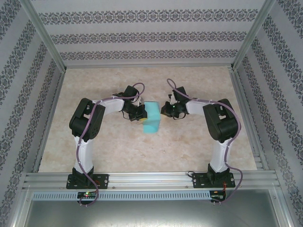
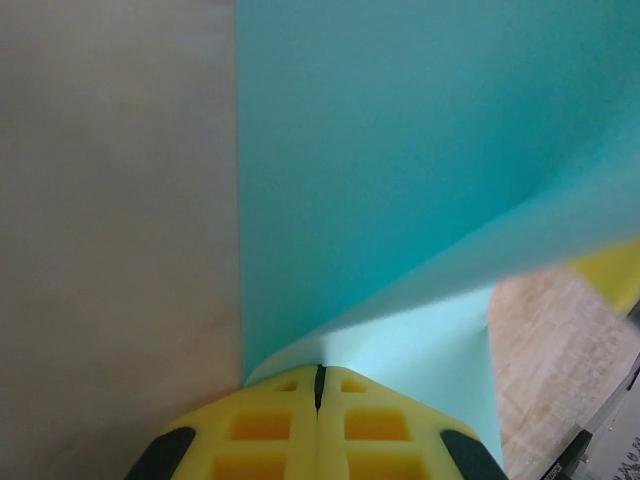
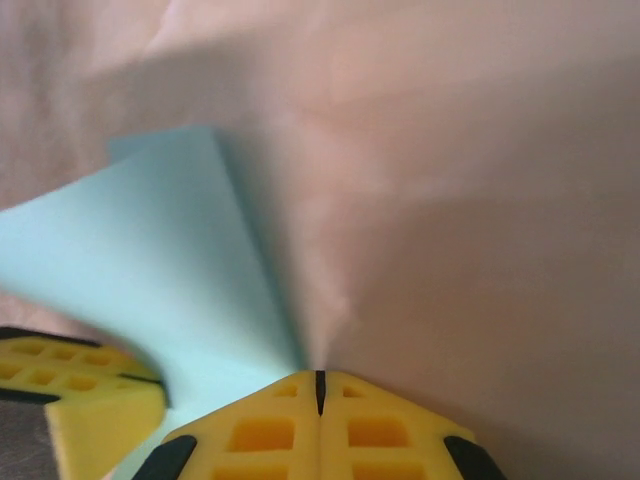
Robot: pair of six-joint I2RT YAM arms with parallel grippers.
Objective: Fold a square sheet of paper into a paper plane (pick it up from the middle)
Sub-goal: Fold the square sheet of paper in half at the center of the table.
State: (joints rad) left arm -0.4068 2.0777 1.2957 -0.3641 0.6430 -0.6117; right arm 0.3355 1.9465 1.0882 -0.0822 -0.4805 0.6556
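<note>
Pale marbled table (image 1: pixel 118 142) stretches out under you, closed in by patterned wallpaper walls (image 1: pixel 142 38) and a bare aluminium frame (image 1: pixel 142 177). Near the middle of it sits the square sheet of paper (image 1: pixel 152 118), turquoise. From above it reads as an upright oblong rather than a full square, so it is probably already doubled over. Its long axis runs from the near edge towards the far wall. The sheet lies squarely between your two arms, with one long side facing each. On its left side, the left gripper (image 1: pixel 143 117) has its yellow fingers pressed together. In the left wrist view the paper rises straight out of the seam between them and curls up and over to the right, so that grip is clamped on the sheet. On the right side, the right gripper (image 1: pixel 164 111) also has its fingers together. In its wrist view the sheet's edge runs down into the fingertips, so it appears to nip that side too, though the contact is harder to read. The paper therefore lies to the right of your left fingers and to the left of your right fingers. Neither arm is nearer than the other. Any fold you make next probably has to turn across this short span between the grips, along that long axis. Both arms reach inward from their bases, elbows out.
</note>
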